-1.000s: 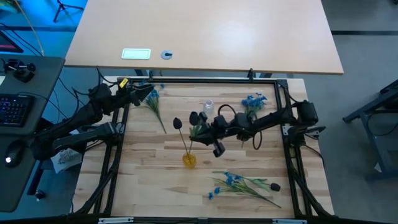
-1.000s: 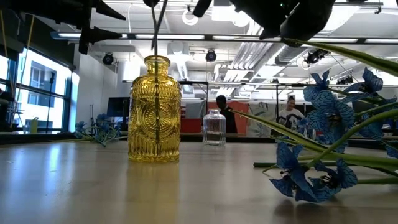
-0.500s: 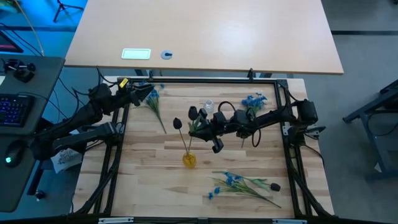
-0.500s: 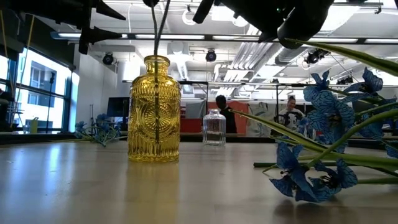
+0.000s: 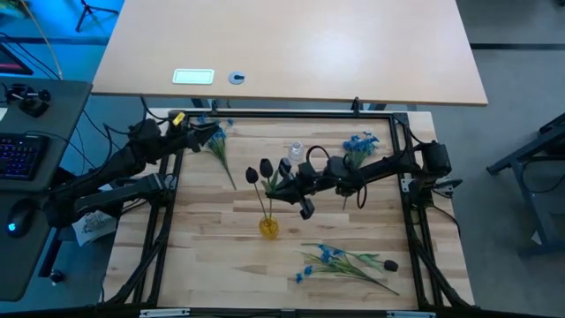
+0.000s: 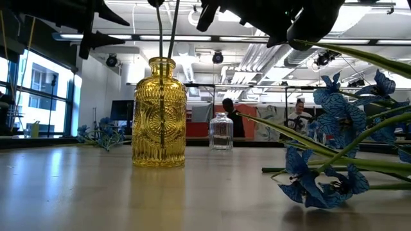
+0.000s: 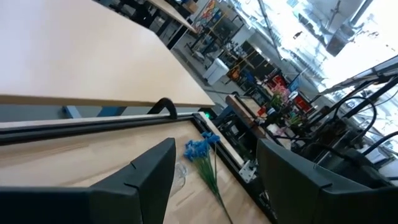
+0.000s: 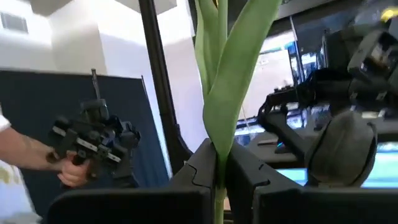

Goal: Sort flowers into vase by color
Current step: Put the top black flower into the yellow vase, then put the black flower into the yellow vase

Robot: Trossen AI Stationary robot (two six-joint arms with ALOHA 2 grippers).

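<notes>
We are working near the middle of the high view, where our right gripper is pinching a black tulip by its green leaves and lowering the stem into the yellow vase; in the low view a second stem is showing at the vase mouth beside the first, as it was half a second ago. One black bud is already standing in that vase. The clear vase above centre is holding nothing. Blue flowers are lying at the lower right, the upper right and the upper left, so we judge most sorting undone. Our left gripper is waiting upper left, fingers spread, holding nothing.
</notes>
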